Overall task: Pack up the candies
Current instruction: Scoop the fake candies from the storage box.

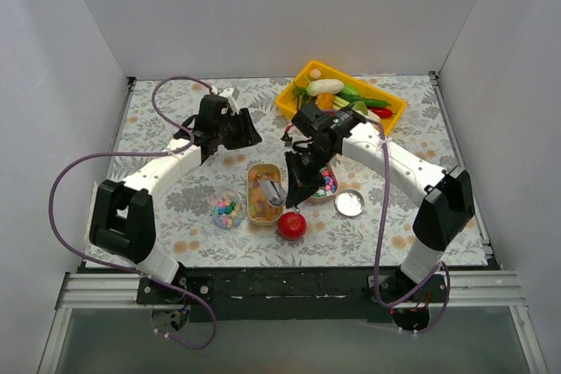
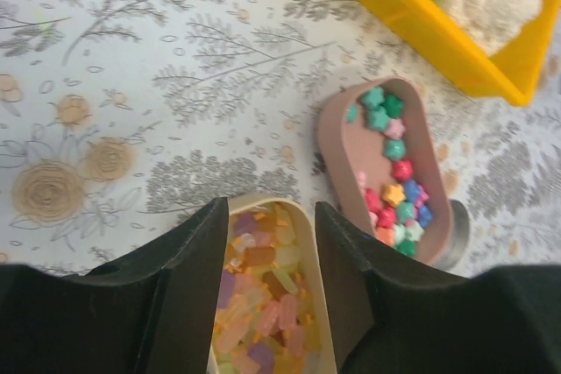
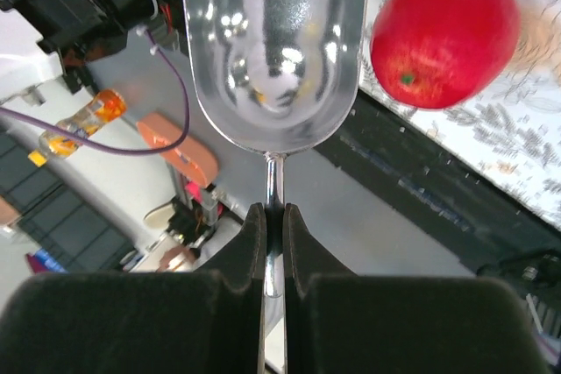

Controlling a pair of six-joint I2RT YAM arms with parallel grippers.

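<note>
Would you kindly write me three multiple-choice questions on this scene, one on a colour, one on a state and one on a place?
1. What colour is the bin holding the toy vegetables?
A. blue
B. green
C. yellow

2. What state is the right tool in?
A. shut on the handle of the metal scoop
B. open and empty
C. shut on a toy vegetable

3. Where is the red toy apple?
A. in the bin
B. on the table, by the near end of the cream tin
C. in the scoop

Answers:
1 C: its walls are plainly yellow.
2 A: the right wrist view shows both fingers pressed on the thin handle.
3 B: the top view shows it on the cloth beside the tin.
</note>
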